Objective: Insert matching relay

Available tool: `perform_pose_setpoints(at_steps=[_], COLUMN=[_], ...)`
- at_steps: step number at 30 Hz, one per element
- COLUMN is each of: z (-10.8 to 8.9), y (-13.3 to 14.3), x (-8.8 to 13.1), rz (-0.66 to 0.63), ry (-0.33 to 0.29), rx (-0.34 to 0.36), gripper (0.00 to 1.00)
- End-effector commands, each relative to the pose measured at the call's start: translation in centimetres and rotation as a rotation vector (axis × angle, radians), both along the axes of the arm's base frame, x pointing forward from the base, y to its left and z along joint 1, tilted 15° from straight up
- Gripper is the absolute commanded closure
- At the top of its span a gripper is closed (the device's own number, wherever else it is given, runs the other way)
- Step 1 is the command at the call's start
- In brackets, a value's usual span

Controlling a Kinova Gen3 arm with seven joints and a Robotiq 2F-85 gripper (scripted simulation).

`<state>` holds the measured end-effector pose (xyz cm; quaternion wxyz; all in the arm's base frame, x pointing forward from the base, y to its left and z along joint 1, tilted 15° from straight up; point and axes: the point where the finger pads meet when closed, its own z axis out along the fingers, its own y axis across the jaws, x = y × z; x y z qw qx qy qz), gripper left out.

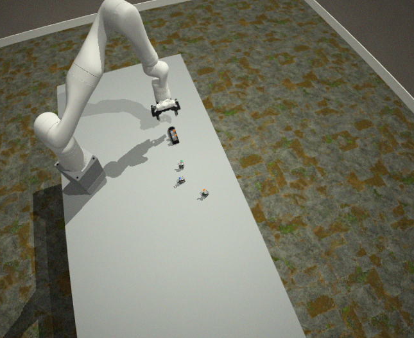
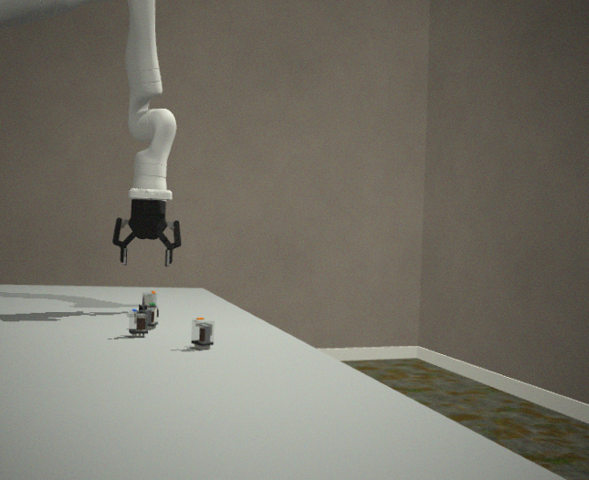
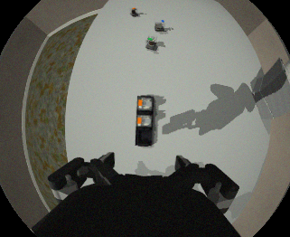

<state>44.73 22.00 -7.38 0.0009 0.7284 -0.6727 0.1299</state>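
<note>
Above the table (image 1: 134, 236), gripper (image 2: 146, 256) hangs with fingers apart — empty — near rack (image 1: 173, 135); orange relay (image 1: 204, 193) stands farther off.

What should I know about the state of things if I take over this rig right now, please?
Claw: open, holding nothing, hanging high above the table, short of the rack.
Black rack: two orange-button relays seated; in the wrist view the empty pocket is the end one nearest the claw.
Loose relays, all upright on the table beyond the rack: green button, blue button, orange button, the farthest from the rack.
Done: nothing picked or placed yet.
Left: go to the orange-button relay, grasp it, carry it to the empty pocket, and push it fully down, button up.
</note>
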Motion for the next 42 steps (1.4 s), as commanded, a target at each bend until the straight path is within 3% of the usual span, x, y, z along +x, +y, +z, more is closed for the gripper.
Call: perform_pose_setpoints(at_steps=[1, 3, 4, 42], z=[0.11, 0.11, 0.11, 0.11], y=[-0.04, -0.04, -0.04, -0.04], x=[0.08, 0.08, 0.08, 0.08], rz=[-0.001, -0.001, -0.001, -0.001], ry=[-0.002, -0.002, -0.002, -0.002], rx=[0.002, 0.002, 0.002, 0.002], gripper=[0.0, 0.0, 1.0, 1.0])
